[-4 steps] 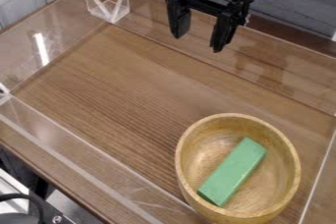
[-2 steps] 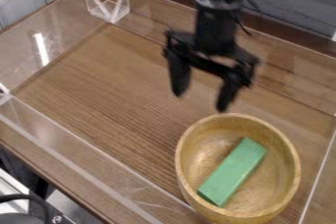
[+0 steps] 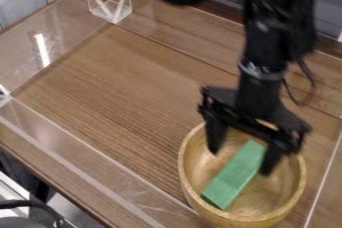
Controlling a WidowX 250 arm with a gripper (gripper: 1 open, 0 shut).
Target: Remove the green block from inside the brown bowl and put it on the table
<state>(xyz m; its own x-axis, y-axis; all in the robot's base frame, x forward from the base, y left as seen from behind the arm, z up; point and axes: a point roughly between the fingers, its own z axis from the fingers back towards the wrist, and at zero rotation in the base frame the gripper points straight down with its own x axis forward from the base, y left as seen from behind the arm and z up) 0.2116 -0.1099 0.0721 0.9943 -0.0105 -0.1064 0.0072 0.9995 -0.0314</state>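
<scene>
Black hand (image 3: 246, 148), fingers spread apart, pointing down over my round tan wooden bowl (image 3: 197, 173), straddling the upper end of the bright green rectangular block (image 3: 235, 176) lying inside it. Bowl sits on brown wood-grain desk (image 3: 114, 82).

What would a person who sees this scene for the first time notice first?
The black tool hangs open, pointing down over the brown bowl at the lower right of the table. The bright green block lies inside the bowl, its upper end between the tool's fingers.
</scene>
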